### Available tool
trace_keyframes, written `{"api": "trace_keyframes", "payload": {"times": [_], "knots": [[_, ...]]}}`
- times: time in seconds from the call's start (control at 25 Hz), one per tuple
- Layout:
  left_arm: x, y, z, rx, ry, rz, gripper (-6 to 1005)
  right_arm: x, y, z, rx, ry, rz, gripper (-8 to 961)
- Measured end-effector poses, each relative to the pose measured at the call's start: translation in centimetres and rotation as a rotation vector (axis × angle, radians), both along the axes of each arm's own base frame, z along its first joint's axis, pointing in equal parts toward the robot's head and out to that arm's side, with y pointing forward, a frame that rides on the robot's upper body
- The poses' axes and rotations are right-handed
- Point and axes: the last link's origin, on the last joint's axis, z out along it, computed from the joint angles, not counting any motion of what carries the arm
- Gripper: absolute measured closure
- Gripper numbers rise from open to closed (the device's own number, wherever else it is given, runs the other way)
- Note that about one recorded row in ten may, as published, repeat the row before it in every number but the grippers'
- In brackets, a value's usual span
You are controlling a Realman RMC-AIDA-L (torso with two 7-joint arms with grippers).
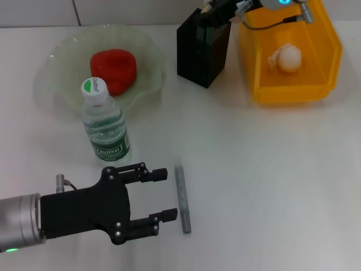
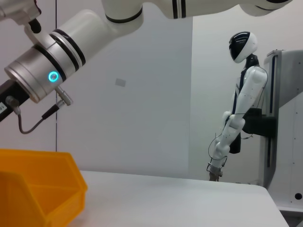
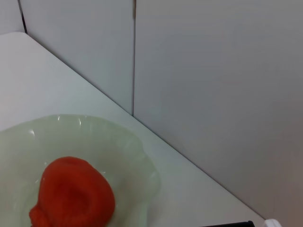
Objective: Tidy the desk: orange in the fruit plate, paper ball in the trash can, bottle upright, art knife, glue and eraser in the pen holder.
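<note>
The orange (image 1: 114, 69), red-orange, lies in the pale green fruit plate (image 1: 62, 84) at the back left; the right wrist view also shows the orange (image 3: 71, 198) in the plate (image 3: 144, 161). The bottle (image 1: 106, 129) stands upright in front of the plate. A grey art knife (image 1: 183, 199) lies flat on the table. My left gripper (image 1: 167, 195) is open just left of the knife, both its fingers stopping just short of the knife. The paper ball (image 1: 286, 58) rests in the yellow trash can (image 1: 327, 56). My right gripper (image 1: 217, 11) hovers over the black pen holder (image 1: 202, 48). Glue and eraser are out of view.
The left wrist view shows my right arm (image 2: 52, 61) above the yellow trash can (image 2: 42, 189), with a white humanoid robot (image 2: 239, 109) standing beyond the table's far edge. White table surface stretches right of the knife.
</note>
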Motion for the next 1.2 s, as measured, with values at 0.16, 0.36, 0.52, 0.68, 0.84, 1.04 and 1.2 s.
{"api": "trace_keyframes", "payload": {"times": [0.16, 0.36, 0.52, 0.68, 0.84, 1.04, 1.2], "knots": [[0.03, 0.05, 0.0, 0.001, 0.0, -0.001, 342, 0.06, -0.08, -0.52, 0.008, 0.005, -0.003, 496], [0.06, 0.09, 0.01, 0.001, 0.0, -0.002, 343, 0.16, 0.06, -0.48, 0.026, 0.011, -0.008, 493], [0.13, 0.11, 0.03, 0.001, -0.004, -0.005, 343, 0.46, 0.05, -0.45, 0.032, 0.012, -0.014, 491], [0.13, 0.11, 0.04, 0.001, -0.004, -0.005, 343, 0.5, 0.07, -0.43, 0.035, 0.012, -0.014, 489], [0.14, 0.09, 0.05, 0.0, -0.005, -0.005, 343, 0.44, 0.09, -0.32, 0.036, 0.013, -0.012, 486], [0.08, -0.02, 0.08, -0.001, -0.007, -0.003, 344, 0.41, 0.16, -0.15, 0.039, 0.015, -0.013, 484], [0.03, -0.06, 0.11, -0.001, -0.006, -0.003, 344, 0.34, 0.19, -0.1, 0.041, 0.02, -0.015, 481]]}}
